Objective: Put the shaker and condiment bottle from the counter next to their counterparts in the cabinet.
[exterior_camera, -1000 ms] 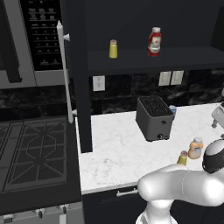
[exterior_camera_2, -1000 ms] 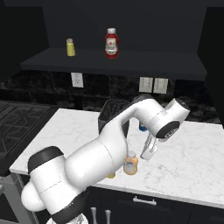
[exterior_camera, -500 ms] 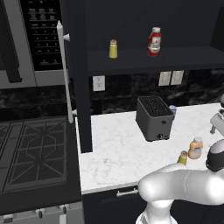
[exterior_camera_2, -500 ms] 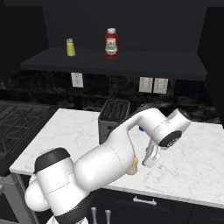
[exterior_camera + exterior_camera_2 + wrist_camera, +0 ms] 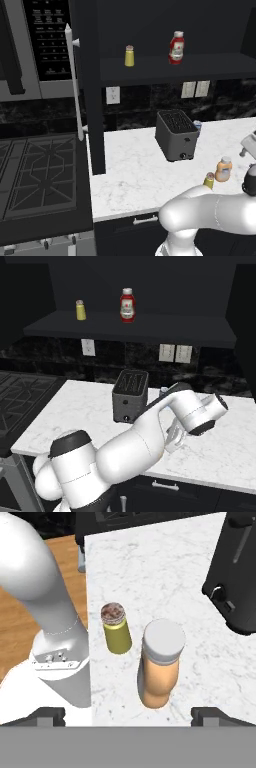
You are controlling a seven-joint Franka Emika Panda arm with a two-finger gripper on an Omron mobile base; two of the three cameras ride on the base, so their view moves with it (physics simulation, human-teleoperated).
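- My pincer (image 5: 128, 714) is spread to its widest and holds nothing; it hangs above the counter (image 5: 165, 577), looking down, near the front edge
- Off to one side of it stands the condiment bottle (image 5: 159, 662), upright, white cap toward me, lower than my two finger tips (image 5: 49, 714), not touched yet
- Just beside the bottle, on the side of the counter edge, is the shaker (image 5: 116, 628) w/ brownish cap, upright, close to the bottle but apart from it
- Farther out is the black toaster (image 5: 235, 572), near the bottle, not touching
- In the cabinet (image 5: 165, 65) the counterparts wait on the shelf: pale-cap shaker (image 5: 129, 55) and ketchup bottle (image 5: 175, 48), well apart from each other
- Judgement: I am lining up for grasp of the bottle, nothing is moved yet
- Risks: if I descend off-centre, one finger can push the cap and tip the bottle; the finger on the shaker side can knock the shaker, and it may fall off the edge, which is very near
- Also the bottle body looks smooth and rounded, so it may slip w/ a too high grip
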